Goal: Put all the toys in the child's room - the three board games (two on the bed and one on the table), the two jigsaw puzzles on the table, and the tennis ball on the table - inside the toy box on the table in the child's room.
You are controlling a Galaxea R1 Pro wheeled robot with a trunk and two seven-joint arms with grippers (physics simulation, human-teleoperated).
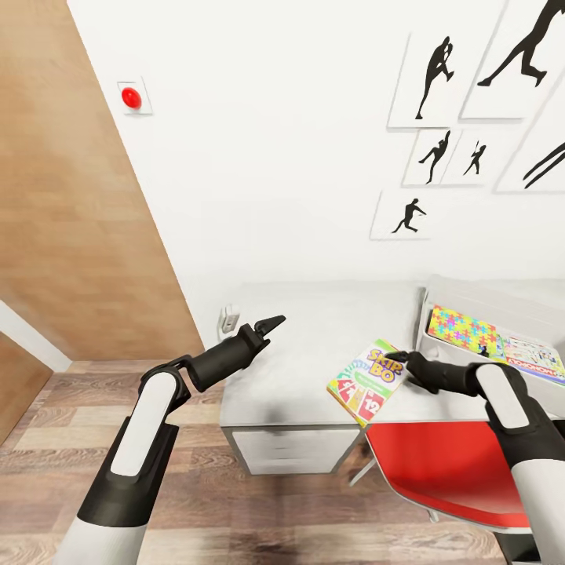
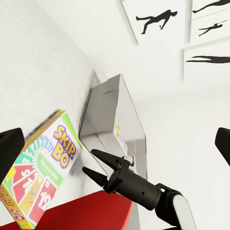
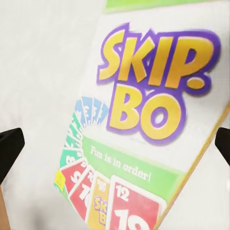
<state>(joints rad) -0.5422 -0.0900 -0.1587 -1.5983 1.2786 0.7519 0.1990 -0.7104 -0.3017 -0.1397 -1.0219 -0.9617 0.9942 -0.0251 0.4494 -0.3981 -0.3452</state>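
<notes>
**Skip-Bo box at the table edge, both arms over the desk**

While my head camera looks down over both arms, I see at far left a light wooden door panel (image 1: 71, 196) against the white wall (image 1: 275, 157), with a small red round button on a white plate (image 1: 131, 97) just beside it. Below lies a wood-plank floor (image 1: 235, 502).

My left gripper (image 1: 271, 322) hangs above the left part of the long pale grey-white mottled table (image 1: 314, 353), touching nothing; its two dark fingers look close together at the tips in the head view, and its own wrist view shows them at the picture's edges with a gap between, so I read them as parted and empty.

Further right, the green-yellow-red "Skip-Bo" board game box (image 1: 367, 381) sits at the table's front edge, tilted, one corner jutting past the edge above the red chair seat (image 1: 447, 463). My right gripper (image 1: 400, 359) is at the box's far right corner. In the left wrist view its two fingers are spread apart just beside the box (image 2: 40, 167), and I cannot tell whether they touch it. In the right wrist view the box lid (image 3: 143, 129) lies between the two dark fingertips, which stand wide apart.

Rightmost, the shallow light grey toy box (image 1: 471, 298) rests on the table, holding a colourful jigsaw puzzle box (image 1: 464, 327) and a white box with a red Monopoly banner (image 1: 534, 358). Black silhouette prints (image 1: 439, 78) hang on the wall above.
</notes>
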